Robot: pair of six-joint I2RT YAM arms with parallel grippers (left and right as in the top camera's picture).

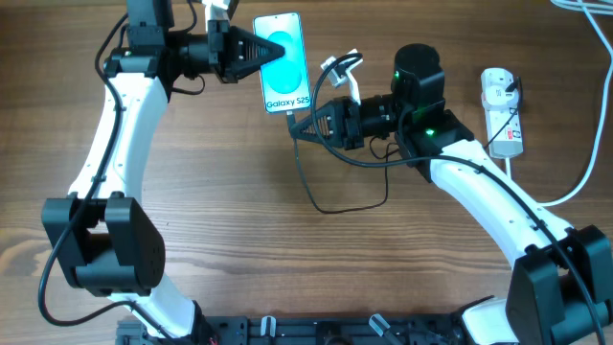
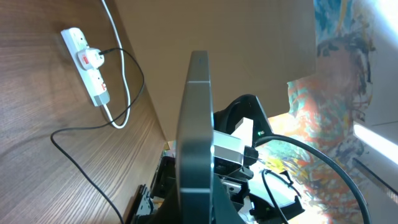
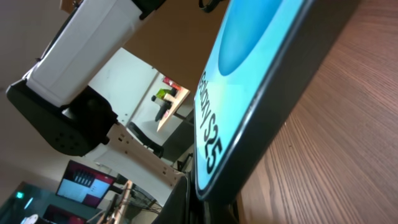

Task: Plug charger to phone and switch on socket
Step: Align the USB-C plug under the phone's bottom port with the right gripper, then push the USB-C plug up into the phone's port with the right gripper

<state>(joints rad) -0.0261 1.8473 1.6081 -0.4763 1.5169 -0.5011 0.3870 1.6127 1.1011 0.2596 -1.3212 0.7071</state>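
My left gripper (image 1: 257, 53) is shut on the phone (image 1: 285, 67) and grips its left side, with the teal-and-white screen facing up at the table's back. In the left wrist view the phone (image 2: 196, 112) shows edge-on between the fingers (image 2: 200, 208). My right gripper (image 1: 299, 125) is at the phone's lower end, below the small text, shut on the plug end of the charger. The charger's thin black cable (image 1: 316, 203) loops down across the table. In the right wrist view the phone (image 3: 249, 81) slants up above the fingers (image 3: 214, 208), and the plug tip is hidden. The socket (image 1: 505, 129) lies at the far right.
A white adapter (image 1: 497, 86) sits plugged into the socket's far end. A thick white cable (image 1: 584, 182) curves along the right edge. The socket (image 2: 93, 81) and thin black cable (image 2: 81, 165) also show in the left wrist view. Both arm bases stand at the front edge.
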